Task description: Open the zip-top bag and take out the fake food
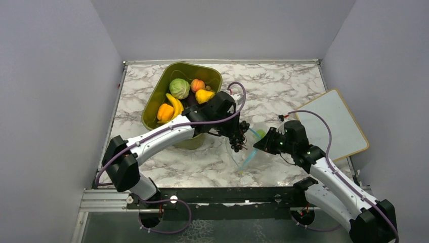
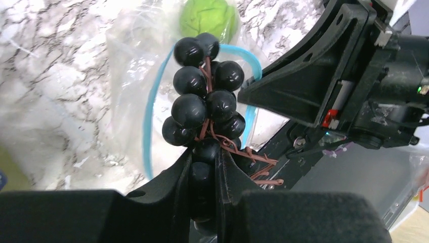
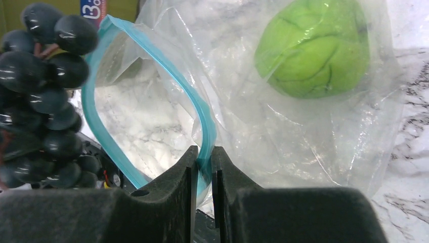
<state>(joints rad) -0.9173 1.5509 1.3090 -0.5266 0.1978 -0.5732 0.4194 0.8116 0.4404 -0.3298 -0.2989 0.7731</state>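
White left arm [image 1: 157, 139] and right arm [image 1: 336, 185] with chunky black joints, thin purple cables [image 1: 243, 99] looping along them, black fingers [image 3: 172, 192], small green light [image 2: 419, 89]

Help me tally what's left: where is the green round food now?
The green round food lies inside the zip-top bag, right of centre in the top view, just right of the black grape bunch and by the right end effector.

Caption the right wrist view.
Right pincer clamps the zip-top bag by its zipper strip; green fake food inside, grape bunch at left.
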